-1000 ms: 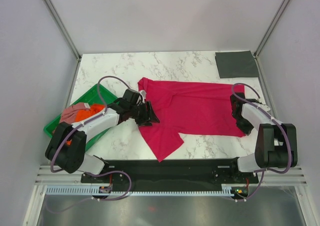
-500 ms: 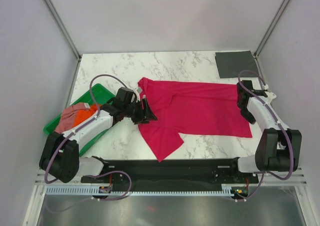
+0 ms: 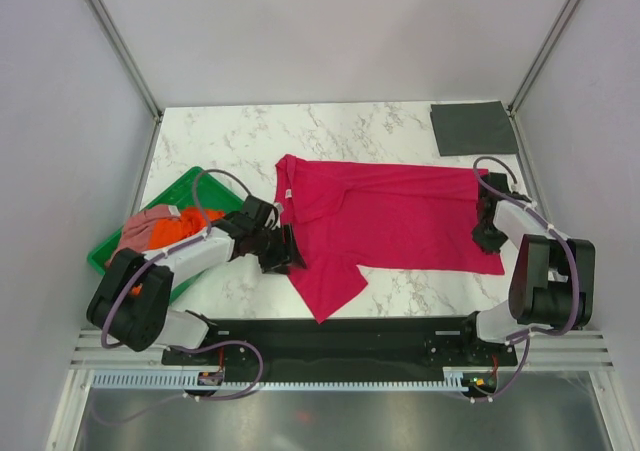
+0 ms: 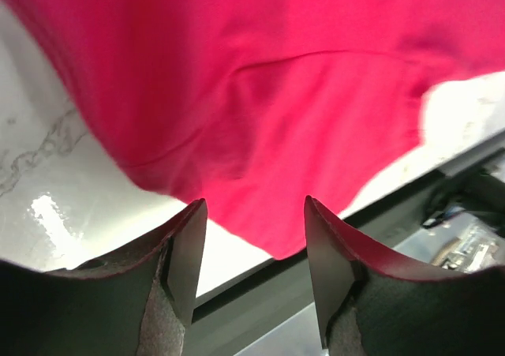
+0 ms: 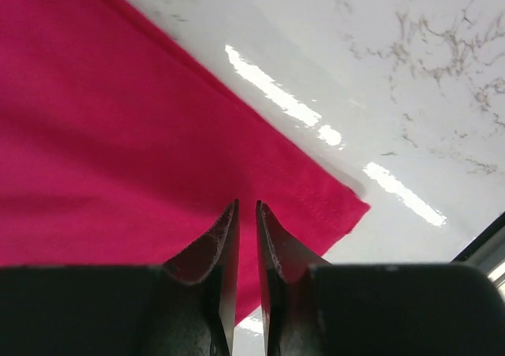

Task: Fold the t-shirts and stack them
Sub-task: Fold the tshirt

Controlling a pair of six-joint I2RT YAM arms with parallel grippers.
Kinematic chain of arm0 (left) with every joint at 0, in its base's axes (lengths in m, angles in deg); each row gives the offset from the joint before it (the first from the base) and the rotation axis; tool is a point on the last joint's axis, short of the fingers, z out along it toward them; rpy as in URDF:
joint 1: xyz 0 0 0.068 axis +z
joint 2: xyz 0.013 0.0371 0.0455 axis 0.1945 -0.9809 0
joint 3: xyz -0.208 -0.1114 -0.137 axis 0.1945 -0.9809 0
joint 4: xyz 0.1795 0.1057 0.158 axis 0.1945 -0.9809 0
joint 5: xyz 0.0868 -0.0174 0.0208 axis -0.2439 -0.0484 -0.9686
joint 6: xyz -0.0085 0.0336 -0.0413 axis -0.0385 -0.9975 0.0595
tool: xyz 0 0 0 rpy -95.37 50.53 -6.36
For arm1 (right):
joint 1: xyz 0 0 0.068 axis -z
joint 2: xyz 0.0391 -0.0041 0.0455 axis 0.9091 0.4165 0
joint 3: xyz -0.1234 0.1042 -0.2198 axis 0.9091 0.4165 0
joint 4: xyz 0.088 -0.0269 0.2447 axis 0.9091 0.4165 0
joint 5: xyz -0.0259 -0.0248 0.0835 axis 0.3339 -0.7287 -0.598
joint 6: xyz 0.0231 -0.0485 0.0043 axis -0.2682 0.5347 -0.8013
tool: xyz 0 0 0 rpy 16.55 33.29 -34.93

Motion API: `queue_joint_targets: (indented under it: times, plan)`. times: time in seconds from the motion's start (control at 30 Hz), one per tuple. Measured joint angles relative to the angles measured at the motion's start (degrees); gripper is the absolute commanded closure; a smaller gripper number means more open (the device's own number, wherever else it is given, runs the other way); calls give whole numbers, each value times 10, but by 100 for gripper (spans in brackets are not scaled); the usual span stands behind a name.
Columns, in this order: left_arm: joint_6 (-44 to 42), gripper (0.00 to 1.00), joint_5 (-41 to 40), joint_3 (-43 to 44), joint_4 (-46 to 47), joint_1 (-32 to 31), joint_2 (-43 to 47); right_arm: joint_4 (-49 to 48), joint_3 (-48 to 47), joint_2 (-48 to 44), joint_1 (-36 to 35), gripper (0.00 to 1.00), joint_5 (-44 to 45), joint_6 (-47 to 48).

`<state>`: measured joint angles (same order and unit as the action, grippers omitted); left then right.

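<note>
A crimson-red t-shirt (image 3: 400, 216) lies spread flat across the marble table, one sleeve pointing at the near edge. My left gripper (image 3: 288, 251) stands open at the shirt's left side by that sleeve. In the left wrist view the left gripper (image 4: 252, 206) holds nothing, and the red cloth (image 4: 260, 95) lies just ahead of the tips. My right gripper (image 3: 484, 237) hovers over the shirt's right hem near its front corner. There the right gripper (image 5: 247, 204) has its jaws a narrow slit apart with nothing between them. A dark grey t-shirt (image 3: 470, 128) lies folded at the back right.
A green tray (image 3: 195, 183) sits at the left edge and holds an orange t-shirt (image 3: 172, 228) and a dusty pink one (image 3: 145, 223), both bunched. Bare marble (image 3: 230, 136) shows behind the red shirt. The black base rail (image 3: 340, 333) runs along the near edge.
The right gripper let go of the shirt's right hem, opened, then narrowed again, and the hem now lies flat. The left gripper drew back toward the near edge along the shirt's left side.
</note>
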<state>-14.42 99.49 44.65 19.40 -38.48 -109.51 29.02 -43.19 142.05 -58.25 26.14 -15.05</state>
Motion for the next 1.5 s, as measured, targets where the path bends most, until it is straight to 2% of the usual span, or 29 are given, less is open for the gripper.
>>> queue_joint_targets:
  times: [0.07,0.17,0.43,0.53,0.57,0.63,0.67,0.8,0.93,1.03,1.13,1.23,1.33,1.43,1.5]
  plan:
    - [1,48,-17,-11,-5,-10,-21,-12,26,0,18,79,0,11]
    - [14,50,-32,-21,-5,-24,-36,-26,46,1,32,79,10,23]
    - [65,47,-57,-44,27,-59,-15,-44,41,16,37,77,49,36]
    - [76,46,-61,-53,23,-63,5,-36,32,15,38,71,54,45]
    - [77,42,-68,-54,13,-64,15,-30,25,12,39,68,54,49]
    - [74,42,-73,-43,-19,-62,31,-20,5,-3,40,64,43,57]
    - [71,41,-77,-26,-48,-59,36,-14,-8,-15,39,60,31,61]
    - [31,41,-98,85,-120,-18,38,-24,-65,-64,4,53,-43,72]
    - [-17,44,-105,219,-143,75,14,-78,-131,-51,-136,49,-115,66]
    - [-44,45,-108,330,-145,131,-57,-125,-180,10,-228,45,-150,50]
    - [-58,50,-107,426,-145,155,-142,-167,-228,95,-296,44,-175,38]
    - [-64,50,-97,518,-150,170,-239,-190,-276,178,-341,47,-199,31]
    - [-69,56,-85,592,-153,184,-325,-207,-330,256,-372,52,-221,38]
    - [-68,66,-65,634,-152,200,-386,-221,-386,313,-392,54,-232,65]
    - [-67,66,-50,645,-152,216,-417,-234,-438,355,-402,53,-245,78]
